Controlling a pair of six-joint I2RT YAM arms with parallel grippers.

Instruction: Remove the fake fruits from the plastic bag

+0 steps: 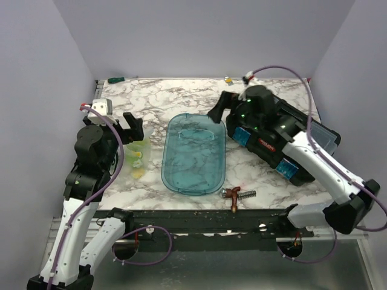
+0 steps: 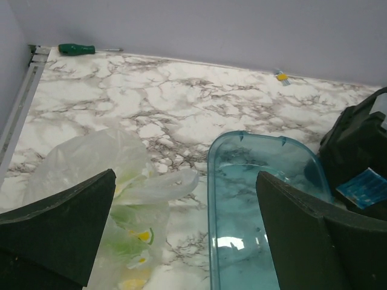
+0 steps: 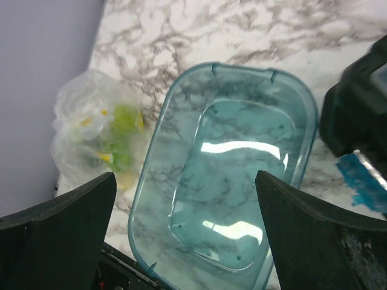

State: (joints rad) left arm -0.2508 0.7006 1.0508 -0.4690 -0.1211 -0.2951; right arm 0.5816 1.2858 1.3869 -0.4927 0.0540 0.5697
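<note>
Overhead, a crinkled clear plastic bag (image 1: 138,151) lies on the marble table (image 1: 181,96), just left of a translucent teal tray (image 1: 195,181). Green and yellow fake fruits (image 3: 124,121) show through the bag, inside it. The left gripper (image 2: 185,177) hangs above the bag, fingers spread wide. The right gripper (image 3: 185,178), equally spread, is over the tray's far end, beside a black case (image 1: 269,148).
</note>
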